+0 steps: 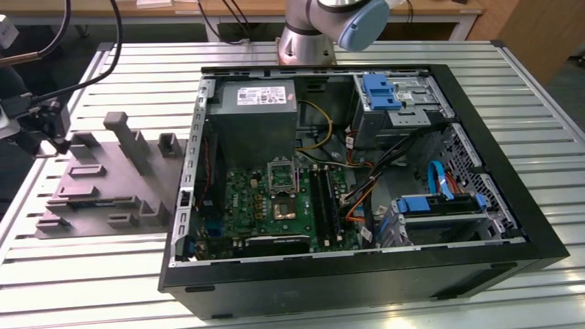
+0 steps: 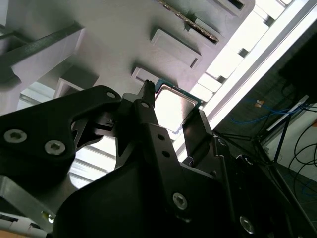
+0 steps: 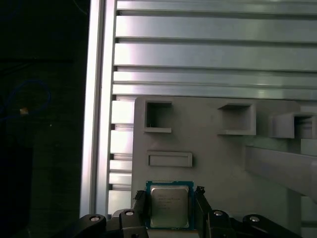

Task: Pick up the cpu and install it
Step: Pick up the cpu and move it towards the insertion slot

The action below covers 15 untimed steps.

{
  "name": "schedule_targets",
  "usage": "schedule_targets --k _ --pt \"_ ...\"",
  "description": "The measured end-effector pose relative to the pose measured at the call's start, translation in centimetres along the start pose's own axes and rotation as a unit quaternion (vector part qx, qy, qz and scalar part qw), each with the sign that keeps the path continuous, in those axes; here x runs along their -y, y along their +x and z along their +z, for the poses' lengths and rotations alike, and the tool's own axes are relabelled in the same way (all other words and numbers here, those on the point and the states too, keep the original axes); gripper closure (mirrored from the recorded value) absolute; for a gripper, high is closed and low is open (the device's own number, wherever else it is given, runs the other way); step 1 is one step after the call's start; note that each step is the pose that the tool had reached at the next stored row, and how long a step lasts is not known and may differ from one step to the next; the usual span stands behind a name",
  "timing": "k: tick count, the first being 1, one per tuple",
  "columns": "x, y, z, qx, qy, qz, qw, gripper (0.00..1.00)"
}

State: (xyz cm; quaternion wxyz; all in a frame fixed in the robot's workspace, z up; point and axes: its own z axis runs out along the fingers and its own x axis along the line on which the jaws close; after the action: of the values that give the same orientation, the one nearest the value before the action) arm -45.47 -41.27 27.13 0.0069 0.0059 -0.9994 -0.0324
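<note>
Holding the cpu (image 3: 169, 208): the gripper (image 3: 170, 193) is directly over it, with black metal on two opposite edges of the chip in both wrist views. It's clamped on, not just open around it. Offset from gripper to chip is basically nil, and it looks centred.

The cpu is square, so there's no long axis to speak of. Its edges run square to the gripper's closing line, no visible skew. It's a thin flat plate with a pale silvery lid that's slightly reflective, and a dark teal-green board rim showing round it.

It is held well above the tabletop, just off the grey fixture tray's outer edge. The tray is matte moulded plastic with rectangular pockets and upright posts. It lies on the slatted aluminium tabletop (image 1: 512, 68), at the exterior view's left.

The socket (image 1: 283, 173) is well apart, toward the exterior view's right. It's on the green motherboard (image 1: 246, 205) inside the open black computer case (image 1: 366, 281), and its metal frame looks flipped up. Loose cables and a grey power supply box (image 1: 256, 116) sit near it.
</note>
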Motion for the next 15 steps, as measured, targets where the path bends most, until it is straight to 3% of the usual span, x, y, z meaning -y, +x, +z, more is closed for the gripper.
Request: schedule_targets --k 15 --pt "-0.04 0.01 -0.54 0.0000 0.0000 0.000 1.0000 0.53"
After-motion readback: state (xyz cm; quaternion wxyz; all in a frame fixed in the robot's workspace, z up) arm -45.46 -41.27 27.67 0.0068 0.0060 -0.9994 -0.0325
